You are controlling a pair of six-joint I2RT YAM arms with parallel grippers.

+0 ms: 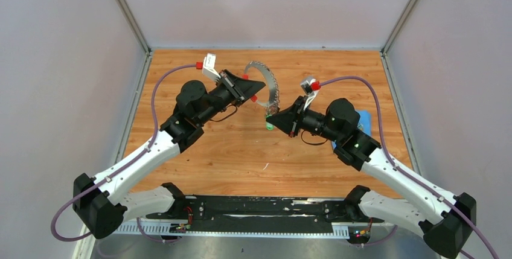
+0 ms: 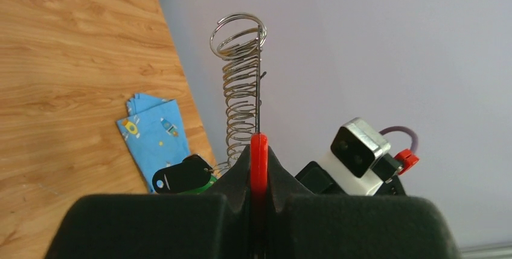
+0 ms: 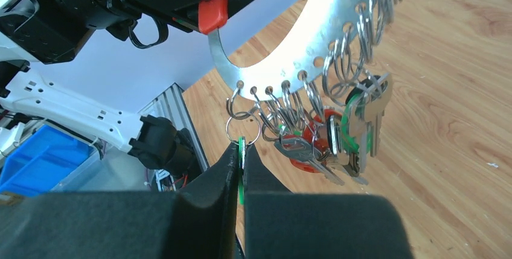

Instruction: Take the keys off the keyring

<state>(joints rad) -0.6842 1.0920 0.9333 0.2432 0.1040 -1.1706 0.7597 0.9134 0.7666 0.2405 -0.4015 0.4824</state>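
The keyring [image 1: 266, 82] is a curved silvery band held up in the air between the arms. My left gripper [image 2: 258, 150] is shut on its red part [image 3: 212, 12]. Small split rings hang in a row along the band [image 3: 314, 35]. A bunch of silver keys [image 3: 338, 141] with green and red caps dangles from the lower rings. My right gripper [image 3: 241, 149] is shut on one green-capped key [image 3: 242, 162], which hangs from the end split ring. In the top view the right gripper [image 1: 270, 118] sits just below the band's lower end.
A blue patterned cloth [image 2: 154, 135] lies on the wooden table [image 1: 241, 156] near the right wall, beside the right arm [image 1: 338, 123]. Grey walls enclose the table on three sides. Purple cables [image 1: 160, 84] loop from both wrists.
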